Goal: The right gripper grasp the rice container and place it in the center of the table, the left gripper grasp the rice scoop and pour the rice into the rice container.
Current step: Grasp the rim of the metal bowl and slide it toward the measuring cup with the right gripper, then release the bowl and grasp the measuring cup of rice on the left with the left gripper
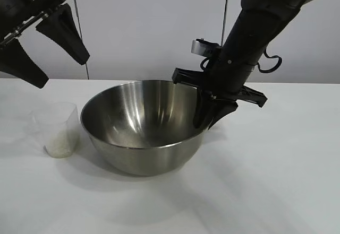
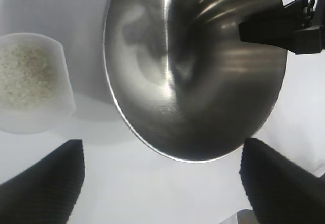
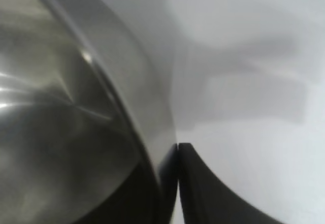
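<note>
Resting on the white table (image 1: 276, 191), a wide steel bowl (image 1: 141, 125) is shown near the middle of the exterior view, upright and with nothing visible inside it. Just beside the bowl, on the left arm's side, a small clear plastic cup (image 1: 60, 129) is seen standing upright; a little space is visible between the two. White rice (image 1: 60, 143) is seen filling the lower part of the cup.

The right gripper (image 1: 210, 116) is shown angled steeply downward at the bowl's rim on the right arm's side. In the right wrist view its two fingers (image 3: 203, 193) are seen astride the rim (image 3: 127, 112), one inside the bowl and one outside, with the tips nearly meeting over the thin steel wall. Whether the wall is actually pinched or merely straddled cannot be told.

The left gripper (image 1: 50, 51) is shown raised at the upper left of the exterior view, well above the table and apart from both cup and bowl. Its fingers (image 1: 66, 32) are spread wide and nothing is held between them. In the left wrist view the cup (image 2: 33, 84) and the bowl (image 2: 193, 66) are seen beyond the spread fingertips (image 2: 45, 183).
</note>
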### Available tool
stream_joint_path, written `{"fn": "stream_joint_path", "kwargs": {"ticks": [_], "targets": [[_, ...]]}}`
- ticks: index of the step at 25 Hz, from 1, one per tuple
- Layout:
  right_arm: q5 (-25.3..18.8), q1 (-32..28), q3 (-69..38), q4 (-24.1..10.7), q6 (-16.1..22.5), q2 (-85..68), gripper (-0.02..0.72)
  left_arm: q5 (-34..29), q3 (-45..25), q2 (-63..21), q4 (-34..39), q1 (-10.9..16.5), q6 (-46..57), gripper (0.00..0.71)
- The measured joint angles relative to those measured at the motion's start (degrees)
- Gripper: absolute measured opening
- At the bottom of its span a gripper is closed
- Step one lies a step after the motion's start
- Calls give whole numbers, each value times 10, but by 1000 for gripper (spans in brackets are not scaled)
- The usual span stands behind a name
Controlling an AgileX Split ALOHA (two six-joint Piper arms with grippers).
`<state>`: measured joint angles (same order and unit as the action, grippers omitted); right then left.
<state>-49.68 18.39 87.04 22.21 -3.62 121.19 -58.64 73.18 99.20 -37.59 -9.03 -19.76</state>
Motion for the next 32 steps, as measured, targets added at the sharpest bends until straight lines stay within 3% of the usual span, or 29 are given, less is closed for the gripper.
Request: {"fn": "stream_joint_path", "kwargs": {"ticks": [3, 6, 9, 17, 19, 22, 25, 28, 32], "targets": [[-8, -1, 4, -5, -1, -4, 421, 0, 0, 0, 0, 0, 0, 602], [-19, -13, 30, -31, 10, -22, 456, 0, 0, 0, 0, 0, 0, 602], [-22, -46, 80, -82, 27, -57, 464, 0, 0, 0, 0, 0, 0, 602], [-54, -165, 159, -340, 41, -116, 438, 0, 0, 0, 0, 0, -1, 602], [-73, -204, 159, -381, 41, -139, 430, 0, 0, 0, 0, 0, -1, 602], [-104, -261, 159, -393, 41, -195, 430, 0, 0, 0, 0, 0, -1, 602], [-131, -300, 159, -381, 24, -270, 430, 0, 0, 0, 0, 0, -1, 602], [-139, -311, 159, -338, 11, -358, 430, 0, 0, 0, 0, 0, -1, 602], [-144, -311, 149, -236, -25, -488, 429, 0, 0, 0, 0, 0, -1, 602]]}}
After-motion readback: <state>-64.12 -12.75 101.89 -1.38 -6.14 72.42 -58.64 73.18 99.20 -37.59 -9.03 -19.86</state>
